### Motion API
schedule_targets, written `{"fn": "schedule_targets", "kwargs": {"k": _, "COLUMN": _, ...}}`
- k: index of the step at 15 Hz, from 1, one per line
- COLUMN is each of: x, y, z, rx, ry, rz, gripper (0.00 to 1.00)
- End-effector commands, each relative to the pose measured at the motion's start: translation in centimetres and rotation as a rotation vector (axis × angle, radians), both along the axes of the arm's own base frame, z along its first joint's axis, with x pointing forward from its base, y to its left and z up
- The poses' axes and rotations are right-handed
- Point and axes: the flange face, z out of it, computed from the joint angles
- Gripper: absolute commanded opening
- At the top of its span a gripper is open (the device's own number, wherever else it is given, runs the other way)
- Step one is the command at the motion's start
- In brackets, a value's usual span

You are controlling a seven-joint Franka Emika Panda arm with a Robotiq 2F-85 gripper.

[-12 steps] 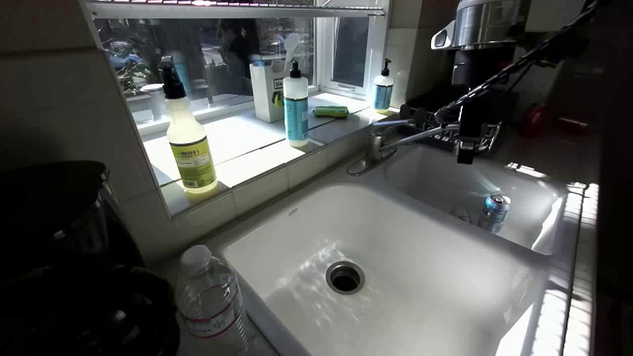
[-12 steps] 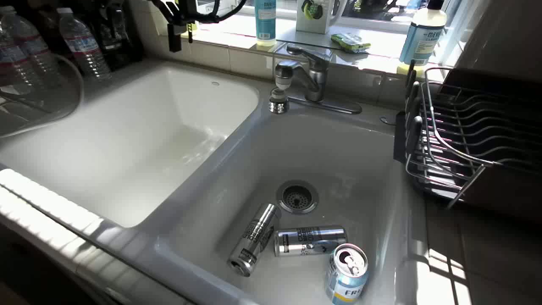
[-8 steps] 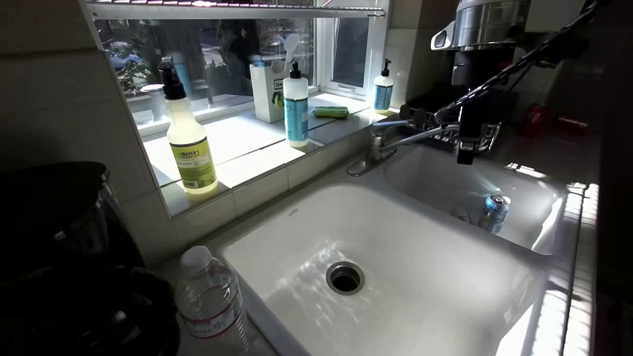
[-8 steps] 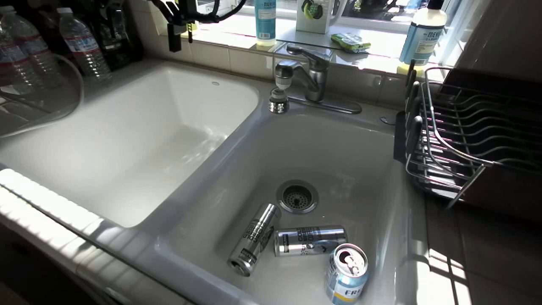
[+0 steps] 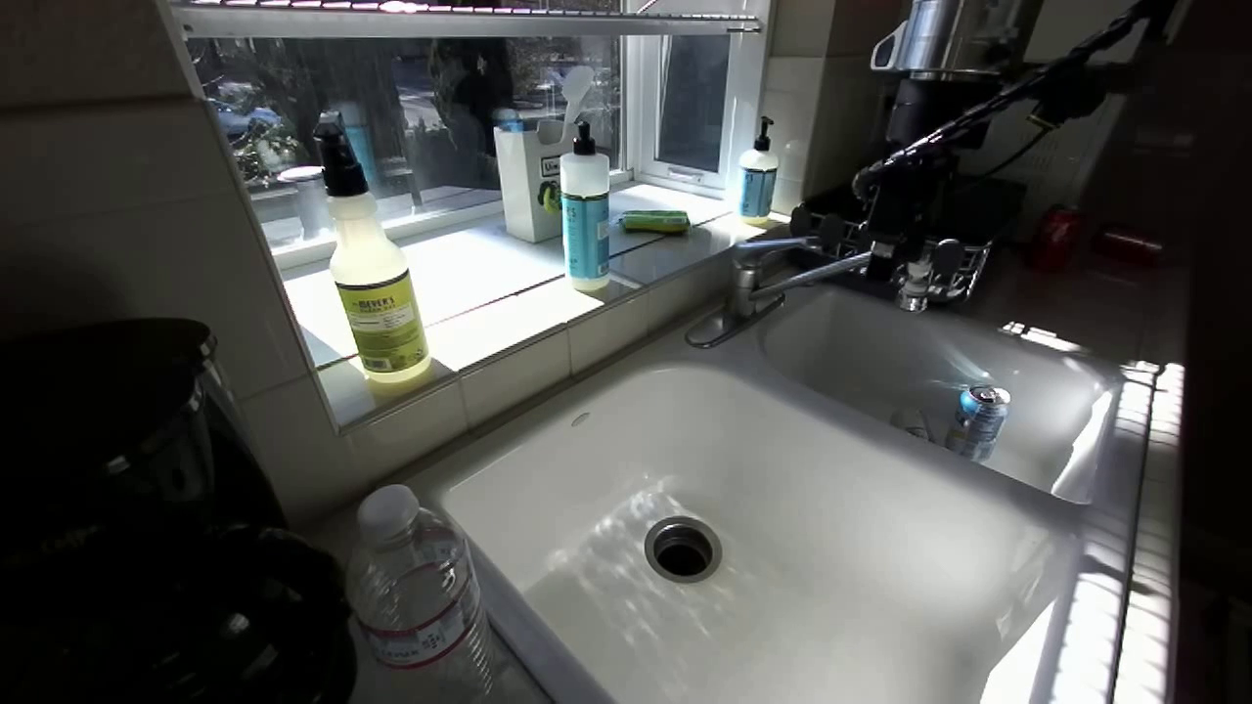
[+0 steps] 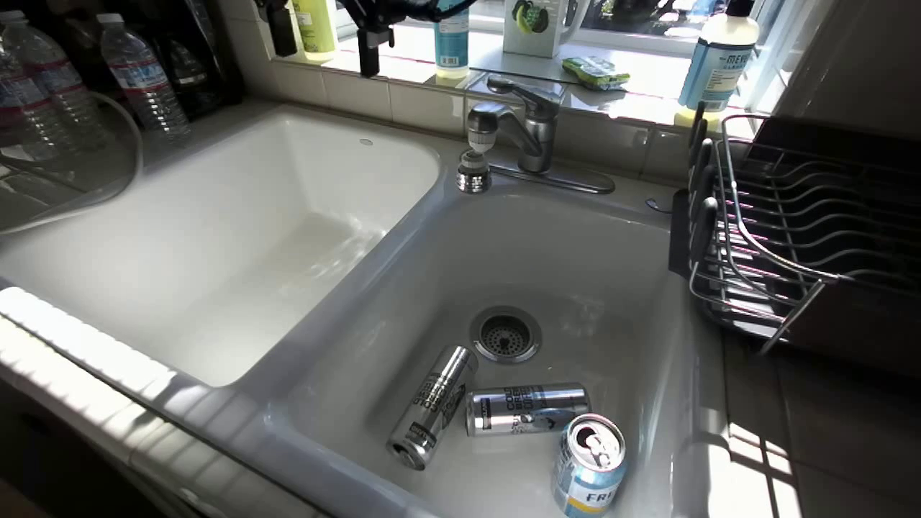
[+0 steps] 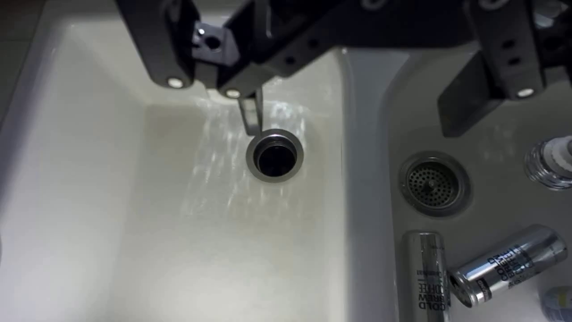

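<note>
My gripper is open and holds nothing. In the wrist view its fingers stand wide apart over the divider between two sink basins. In an exterior view the gripper hangs high above the back of the larger white basin, in front of the window sill. Two silver cans lie on their sides in the smaller basin. A blue can stands upright beside them. The silver cans also show in the wrist view. The gripper touches none of them.
A chrome faucet stands behind the sink. A wire dish rack is beside the smaller basin. The sill holds a spray bottle, a blue-labelled pump bottle and a green packet. Water bottles stand on the counter.
The arm has moved and turned slightly. In an exterior view the gripper has shifted right along the sill, and both fingers now show. The cans and bottles have not moved.
</note>
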Motion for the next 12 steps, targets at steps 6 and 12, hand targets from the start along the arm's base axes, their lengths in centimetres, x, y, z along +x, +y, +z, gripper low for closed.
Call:
{"fn": "schedule_targets", "kwargs": {"k": 6, "x": 8.0, "y": -9.4, "z": 2.9, "rx": 0.016, "ry": -0.357, "rz": -0.297, "gripper": 1.00}}
{"fn": "schedule_targets", "kwargs": {"k": 12, "x": 10.0, "y": -9.6, "z": 2.2, "rx": 0.045, "ry": -0.367, "rz": -0.307, "gripper": 1.00}}
